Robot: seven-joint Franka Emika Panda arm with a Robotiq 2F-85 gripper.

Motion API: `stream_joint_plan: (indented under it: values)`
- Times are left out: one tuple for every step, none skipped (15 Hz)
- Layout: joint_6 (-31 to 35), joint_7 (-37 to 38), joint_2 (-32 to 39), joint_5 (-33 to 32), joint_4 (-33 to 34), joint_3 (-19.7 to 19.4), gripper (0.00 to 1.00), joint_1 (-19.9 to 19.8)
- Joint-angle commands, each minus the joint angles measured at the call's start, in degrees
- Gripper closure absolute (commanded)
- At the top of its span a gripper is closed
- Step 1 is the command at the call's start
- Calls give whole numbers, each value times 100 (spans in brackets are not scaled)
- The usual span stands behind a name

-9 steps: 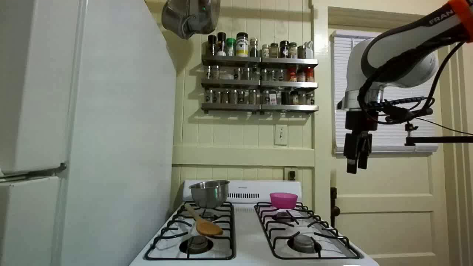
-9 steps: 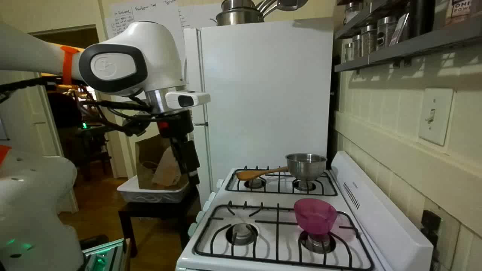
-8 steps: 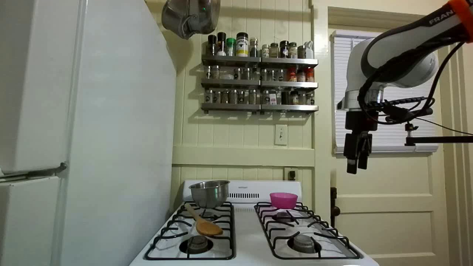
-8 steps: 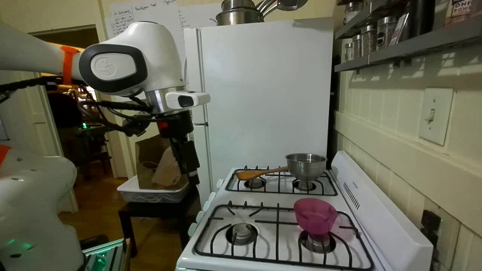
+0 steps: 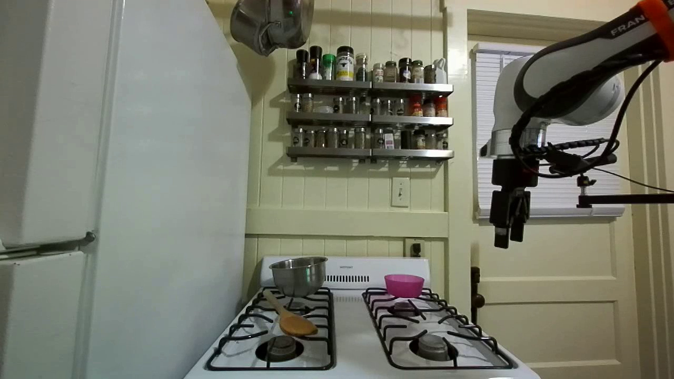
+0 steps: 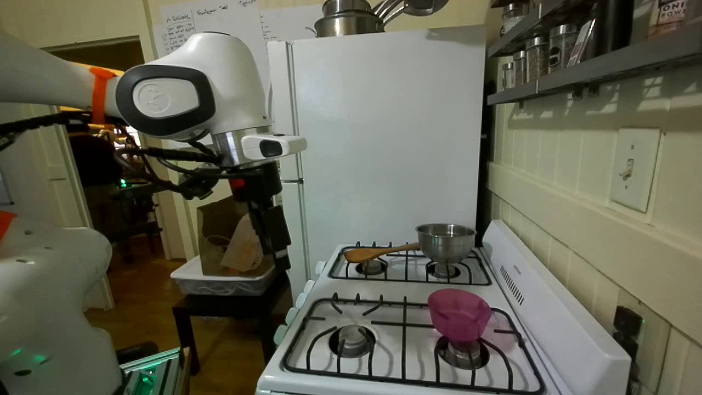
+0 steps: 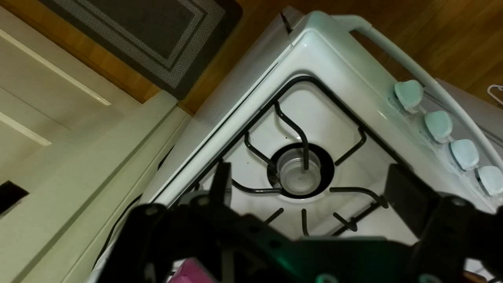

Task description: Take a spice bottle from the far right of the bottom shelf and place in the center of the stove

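The spice bottle (image 5: 442, 140) is a small dark jar at the far right end of the bottom shelf (image 5: 412, 154), the lowest silvery tier on the wall. In an exterior view that shelf (image 6: 595, 68) is cut off by the picture edge. The white stove (image 5: 349, 337) stands below the rack; its middle strip (image 6: 384, 291) lies between the grates. My gripper (image 5: 509, 240) hangs pointing down, right of and lower than the shelf, apart from everything. In the wrist view my gripper (image 7: 310, 175) is open and empty, fingers wide apart above a burner.
A pink bowl (image 5: 404, 286) sits on the back right burner. A metal pot (image 5: 299, 276) and a wooden spoon (image 5: 296, 323) are on the left grate. A tall refrigerator (image 5: 174, 184) stands at the left. Several similar jars (image 5: 419, 140) crowd the shelf beside the bottle.
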Motion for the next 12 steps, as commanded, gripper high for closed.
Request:
stream_joint_plan:
  values:
    - [124,199,121,-119,53,36,0,-99]
    - [273,345,161,-216,94,84,0,-206]
    - [366,451,217,-256,226,70,0,-287]
    - [609,580,252,-373,288,94,0,-403]
    - [824,740,317,-473,427,106,0,-551]
    - [1041,871,386,-563,541,103,0,-680]
    - [1245,1014,450,-620,651,97,0,-807]
    - [1473,1129,537,-659,792,70,0,-935]
    - [1782,1204,619,-695,913,36,0,-1036]
    - [2130,1243,741,-725,1059,-12,0,-1134]
    - [2481,1310,862,-803,1185,3,0,-1283]
    - [2865,1361,1009,-852,1322,-4,0,-1406]
